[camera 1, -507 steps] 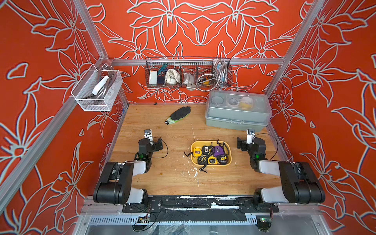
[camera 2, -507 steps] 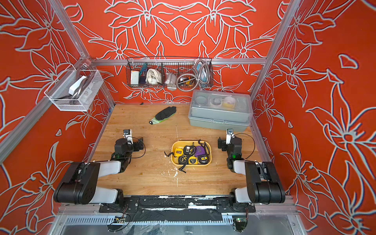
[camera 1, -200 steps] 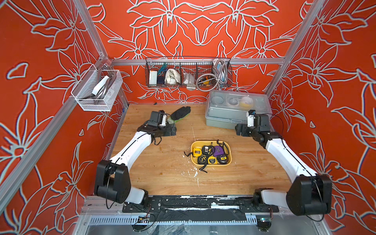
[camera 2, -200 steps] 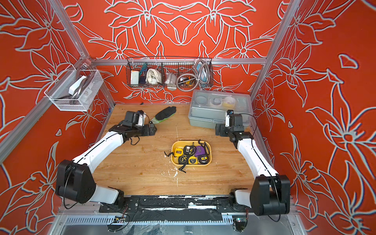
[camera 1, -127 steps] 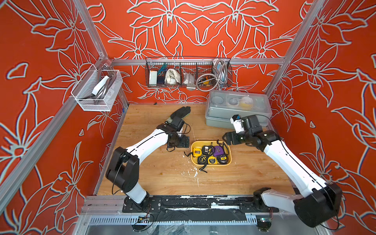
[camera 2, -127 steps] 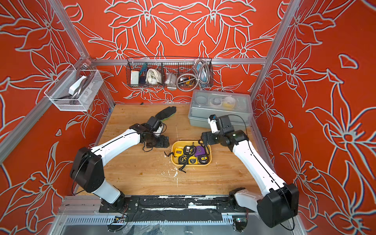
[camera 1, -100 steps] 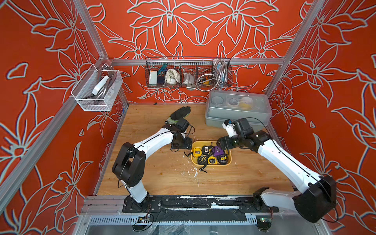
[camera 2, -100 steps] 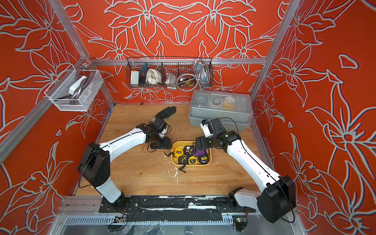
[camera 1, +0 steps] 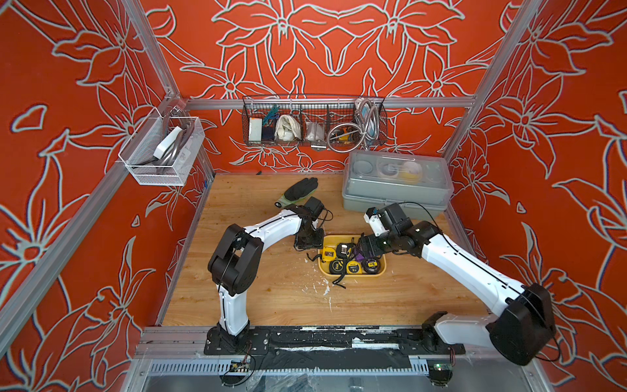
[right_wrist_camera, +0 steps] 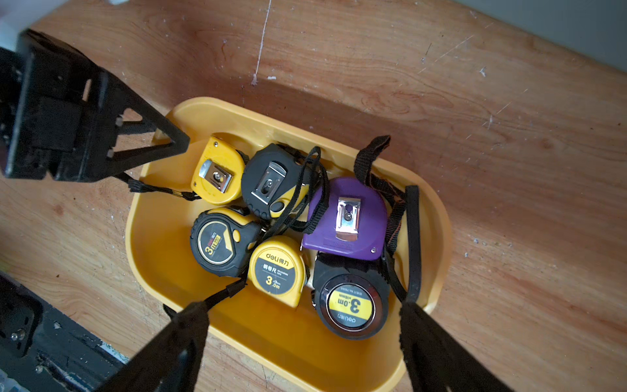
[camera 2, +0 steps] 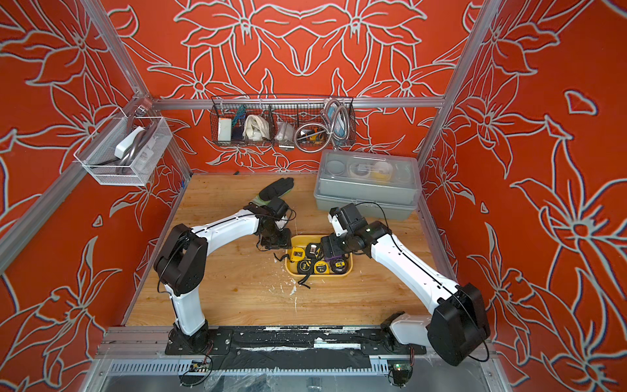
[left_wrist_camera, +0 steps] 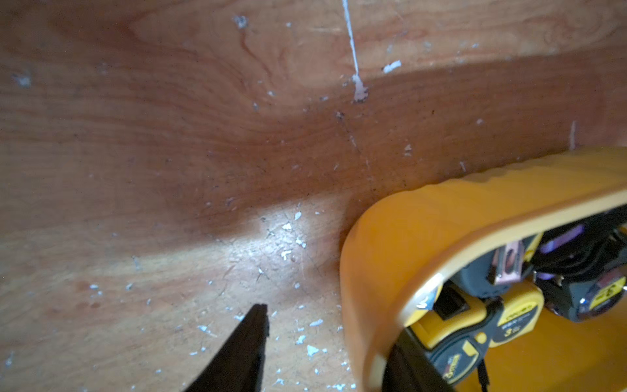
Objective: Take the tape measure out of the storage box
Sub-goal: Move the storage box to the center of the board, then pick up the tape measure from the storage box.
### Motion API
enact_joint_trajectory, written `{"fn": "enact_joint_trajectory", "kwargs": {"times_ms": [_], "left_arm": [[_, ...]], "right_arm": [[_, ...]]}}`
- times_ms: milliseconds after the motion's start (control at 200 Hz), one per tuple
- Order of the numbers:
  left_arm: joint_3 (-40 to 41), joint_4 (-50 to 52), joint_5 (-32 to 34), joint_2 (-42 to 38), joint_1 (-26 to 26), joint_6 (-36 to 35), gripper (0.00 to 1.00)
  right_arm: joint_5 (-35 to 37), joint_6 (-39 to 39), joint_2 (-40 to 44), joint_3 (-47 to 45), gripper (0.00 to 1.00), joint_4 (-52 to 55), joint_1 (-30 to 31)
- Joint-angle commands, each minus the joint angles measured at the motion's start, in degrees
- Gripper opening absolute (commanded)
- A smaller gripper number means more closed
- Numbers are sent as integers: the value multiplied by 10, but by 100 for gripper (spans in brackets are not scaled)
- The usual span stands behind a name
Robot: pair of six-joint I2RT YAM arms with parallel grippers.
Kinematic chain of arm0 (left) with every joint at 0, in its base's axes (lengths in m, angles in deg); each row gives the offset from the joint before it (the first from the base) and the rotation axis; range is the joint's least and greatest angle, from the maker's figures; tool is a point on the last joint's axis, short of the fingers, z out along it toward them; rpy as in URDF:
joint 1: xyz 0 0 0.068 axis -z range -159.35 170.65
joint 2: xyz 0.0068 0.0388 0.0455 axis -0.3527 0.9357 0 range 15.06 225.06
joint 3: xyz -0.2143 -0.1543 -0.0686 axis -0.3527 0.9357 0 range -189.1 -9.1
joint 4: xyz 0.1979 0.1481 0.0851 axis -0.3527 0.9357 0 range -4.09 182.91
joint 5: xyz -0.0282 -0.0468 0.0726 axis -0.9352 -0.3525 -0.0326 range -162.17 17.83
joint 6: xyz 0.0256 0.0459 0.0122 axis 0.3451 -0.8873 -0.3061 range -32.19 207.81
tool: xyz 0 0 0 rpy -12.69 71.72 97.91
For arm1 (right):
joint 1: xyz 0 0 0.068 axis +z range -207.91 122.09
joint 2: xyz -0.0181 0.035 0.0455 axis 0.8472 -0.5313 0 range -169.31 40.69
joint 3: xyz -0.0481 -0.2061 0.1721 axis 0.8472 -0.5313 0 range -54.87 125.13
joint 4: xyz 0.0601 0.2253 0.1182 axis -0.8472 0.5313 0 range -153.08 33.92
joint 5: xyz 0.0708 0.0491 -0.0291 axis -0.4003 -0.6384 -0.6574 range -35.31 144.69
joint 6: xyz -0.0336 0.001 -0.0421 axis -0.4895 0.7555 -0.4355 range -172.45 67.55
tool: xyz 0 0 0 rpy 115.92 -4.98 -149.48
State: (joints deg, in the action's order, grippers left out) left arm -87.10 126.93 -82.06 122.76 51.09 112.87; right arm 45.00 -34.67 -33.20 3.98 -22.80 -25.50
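The storage box (camera 1: 353, 274), a shallow tray of smooth yellow plastic with rounded corners and a low rim, sits flat on the scuffed, paint-flecked wooden table (camera 1: 271, 298), just toward 4 o'clock of the table's middle in both top views. Six tape measures (right_wrist_camera: 220, 241) lie packed inside it with their black woven wrist straps tangled across them. Among them are a purple tape measure (right_wrist_camera: 346, 217) with its shiny metal belt clip up, a rounded yellow tape measure (right_wrist_camera: 276, 268) with a black printed face, and a round black tape measure (right_wrist_camera: 351, 305) with a rubbery ribbed edge and a yellow disc label. One strap trails over the rim at the box's 7 o'clock. The left gripper (camera 1: 314, 242) is part open astride the rim of the box at its 10 o'clock corner. Its wrist view shows one black wedge finger (left_wrist_camera: 251, 339) outside the wall and the other inside. The right gripper (right_wrist_camera: 303, 305) hangs released above the box, reaching in from 2 o'clock. Its spread fingers flank the yellow and round black cases and touch neither. A lidded grey case (camera 1: 397, 190) stands at the box's 1 o'clock and a dark glove (camera 1: 300, 188) lies at 11 o'clock.
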Motion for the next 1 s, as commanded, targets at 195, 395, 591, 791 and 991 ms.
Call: {"fn": "enact_joint_trajectory", "kwargs": {"times_ms": [195,395,591,791,991], "left_arm": [[-1,39,56,-8,-12,-8,39],[13,50,69,-27,-32,-29,44],[-53,125,111,-55,-4,-72,79],[-124,188,133,-57,55,-84,93],[-144,176,93,-21,93,-88,93]], "right_arm": [[8,3,2,-12,90,6,3],[11,0,7,-11,90,11,2],[32,-26,21,0,95,30,-6],[-7,-46,37,21,97,51,-77],[-51,-46,45,16,97,55,-137]]}}
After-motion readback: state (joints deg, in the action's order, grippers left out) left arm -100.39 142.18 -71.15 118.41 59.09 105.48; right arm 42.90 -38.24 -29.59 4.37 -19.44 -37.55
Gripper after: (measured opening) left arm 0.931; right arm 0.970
